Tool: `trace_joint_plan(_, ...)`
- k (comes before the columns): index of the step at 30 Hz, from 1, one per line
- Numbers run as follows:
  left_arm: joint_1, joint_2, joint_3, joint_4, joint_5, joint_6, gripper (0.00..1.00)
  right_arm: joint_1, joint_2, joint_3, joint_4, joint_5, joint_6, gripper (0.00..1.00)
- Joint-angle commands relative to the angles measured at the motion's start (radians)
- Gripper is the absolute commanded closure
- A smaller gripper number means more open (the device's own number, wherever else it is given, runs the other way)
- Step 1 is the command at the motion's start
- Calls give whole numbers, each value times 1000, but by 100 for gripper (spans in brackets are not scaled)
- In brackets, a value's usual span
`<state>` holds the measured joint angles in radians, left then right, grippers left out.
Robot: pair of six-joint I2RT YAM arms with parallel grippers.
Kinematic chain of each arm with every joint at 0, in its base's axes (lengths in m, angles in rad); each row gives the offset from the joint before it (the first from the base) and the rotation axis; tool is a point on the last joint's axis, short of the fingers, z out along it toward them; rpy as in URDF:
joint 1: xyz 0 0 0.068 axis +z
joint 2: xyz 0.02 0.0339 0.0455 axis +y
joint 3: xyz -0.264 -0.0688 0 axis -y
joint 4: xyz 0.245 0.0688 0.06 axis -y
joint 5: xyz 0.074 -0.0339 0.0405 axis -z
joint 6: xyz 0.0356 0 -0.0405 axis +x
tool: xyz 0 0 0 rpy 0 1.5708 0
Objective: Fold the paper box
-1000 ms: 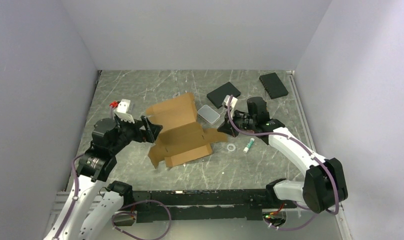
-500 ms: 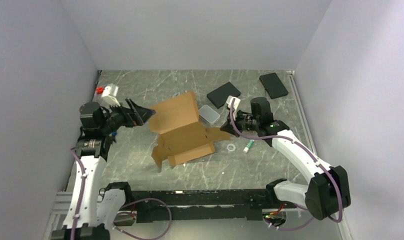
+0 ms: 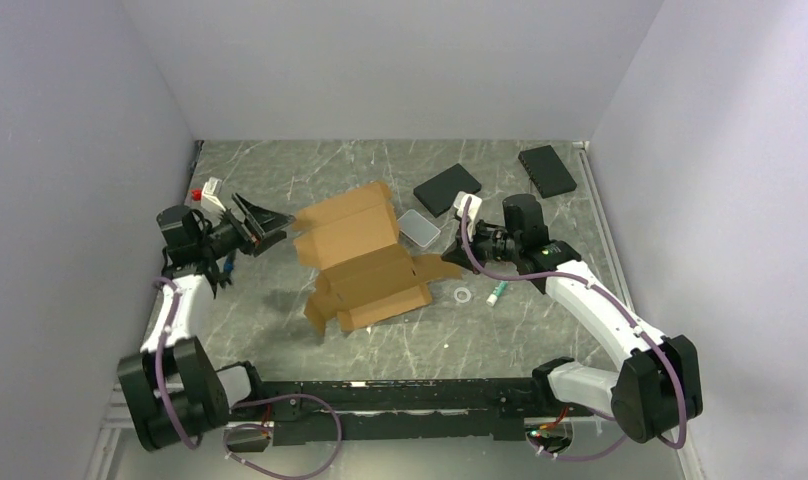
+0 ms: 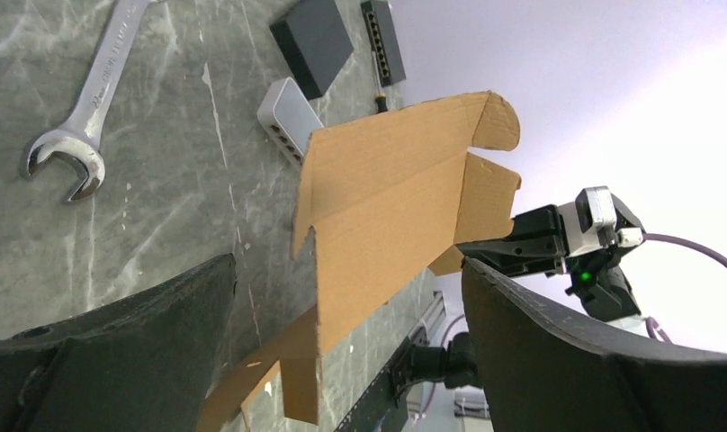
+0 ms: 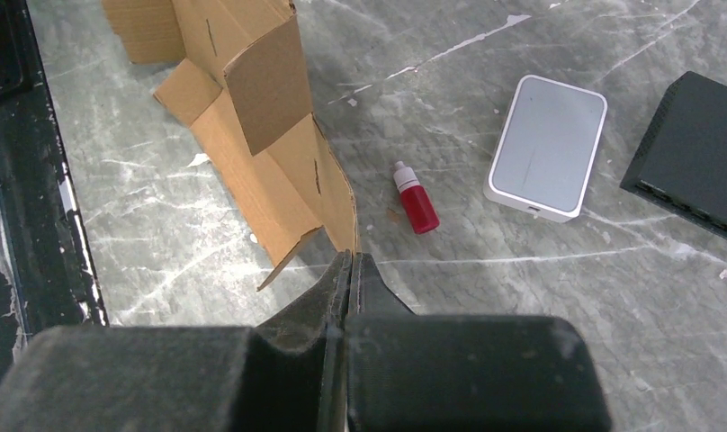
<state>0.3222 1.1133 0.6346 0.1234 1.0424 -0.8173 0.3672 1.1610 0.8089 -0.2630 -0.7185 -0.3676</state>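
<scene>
Paper box [image 3: 365, 268]: about mid-table [image 3: 270, 330], between the two arms. Only partly erected. The base panel is held tilted off the table, and a low wall appears creased up along its near side. Small flaps at its near left corner hang loose. The large rear panel stands tilted up toward the far edge, its tabs not folded in.

Right gripper [image 3: 448, 258]: clenched on the box's right-hand side flap. The wrist view shows the cardboard edge running into the closed fingertips.

Left gripper [image 3: 268, 224]: released, jaws spread wide. It sits just left of the raised panel, apart from it, holding nothing.

Just right of the box: white ring [image 3: 462, 295] and green-capped tube [image 3: 497, 291], both loose on the table.

Farther back: solid white case [image 3: 417, 227] with a grey top beside the raised panel, then a black slab [image 3: 447, 188]. A second black slab [image 3: 547, 170] lies near the far right corner.

Judgement: well short of done. Creases are started, but the side walls are not up, the rear panel is not brought over, and no tab is tucked. The next step probably needs the left arm on the raised panel while the right steadies the flap.
</scene>
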Motion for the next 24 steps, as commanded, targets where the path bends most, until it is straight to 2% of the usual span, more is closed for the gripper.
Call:
trace_joint_plan(1,0,113,37,232,147,-32,1,-4,-26,44,12,-36,-23,100)
trace_joint_plan(8,-67,262,100,253,214,32,4,-4,-23,46,8,-44,-27,100)
trace_joint_plan(14,-122,393,142,451,286,-90,12,-4,-19,46,7,-48,-27,100)
trace_joint_plan(20,-166,437,168,480,324,-95,31,-5,-19,46,7,-48,-27,100)
trace_joint_plan(24,-185,412,175,412,338,-38,39,-4,-15,47,6,-49,-27,100)
